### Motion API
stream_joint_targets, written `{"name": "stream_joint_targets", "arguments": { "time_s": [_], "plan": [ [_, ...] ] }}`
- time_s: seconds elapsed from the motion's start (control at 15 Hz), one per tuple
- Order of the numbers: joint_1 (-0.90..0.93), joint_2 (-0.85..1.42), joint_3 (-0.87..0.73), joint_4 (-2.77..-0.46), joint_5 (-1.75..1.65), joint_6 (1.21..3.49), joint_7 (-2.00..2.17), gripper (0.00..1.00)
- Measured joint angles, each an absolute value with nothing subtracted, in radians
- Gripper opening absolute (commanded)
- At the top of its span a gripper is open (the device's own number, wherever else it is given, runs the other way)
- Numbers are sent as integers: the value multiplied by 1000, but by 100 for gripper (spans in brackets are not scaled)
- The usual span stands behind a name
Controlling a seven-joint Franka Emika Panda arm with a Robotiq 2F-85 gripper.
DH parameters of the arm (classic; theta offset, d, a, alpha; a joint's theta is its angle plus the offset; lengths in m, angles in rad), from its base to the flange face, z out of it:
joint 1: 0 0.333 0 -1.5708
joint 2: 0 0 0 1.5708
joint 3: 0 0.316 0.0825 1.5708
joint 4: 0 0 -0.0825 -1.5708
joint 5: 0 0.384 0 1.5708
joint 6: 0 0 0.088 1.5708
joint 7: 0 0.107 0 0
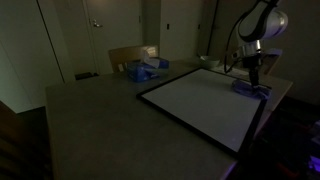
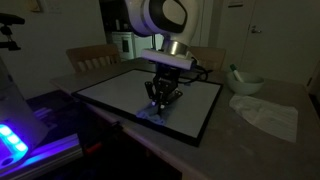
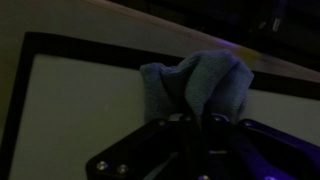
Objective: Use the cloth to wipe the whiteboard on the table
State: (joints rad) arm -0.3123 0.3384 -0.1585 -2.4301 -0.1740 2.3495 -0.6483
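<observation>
Found the hand (image 2: pixel 160 102) closed tight on the cloth (image 2: pixel 154 111), pointed down at a slant over the whiteboard (image 2: pixel 115 90). Noted the blue-purple rag bunched between the dark fingers (image 3: pixel 150 140) in the wrist view, with its loose folds (image 3: pixel 200 85) spilling out ahead of them. Saw the lower part of the cloth resting on the white surface (image 3: pixel 80 110), just inside the thin black frame. Placed it, in an exterior view, near a corner of the whiteboard (image 1: pixel 200 105), right under the hand (image 1: pixel 253 84) and close to the frame. Could not tell how hard the cloth (image 1: pixel 252 90) pressed on the board.

Saw the whiteboard lying flat on the bench (image 1: pixel 85 112) in both exterior views, turned at an angle to the bench edges and covering a large share of the top. Spotted a blue-and-white bundle (image 1: pixel 146 69) near the far edge of the bench, well apart from the board, with a wooden chair (image 1: pixel 124 54) just behind it. Noted crumpled white material (image 2: pixel 268 115) on the bench beside the board, not touching the frame, and a pale bowl (image 2: pixel 246 83) with a stick leaning in it a little farther back. Made out a blue-glowing device (image 2: pixel 12 140) at the picture's lower corner. Found the room dim throughout, with fine detail lost in shadow.
</observation>
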Motion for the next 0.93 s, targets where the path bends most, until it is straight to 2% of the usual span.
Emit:
{"name": "stream_joint_targets", "arguments": {
  "time_s": [0.93],
  "plan": [
    [-274,332,-143,-2432,-128,2403,-605,2]
  ]
}}
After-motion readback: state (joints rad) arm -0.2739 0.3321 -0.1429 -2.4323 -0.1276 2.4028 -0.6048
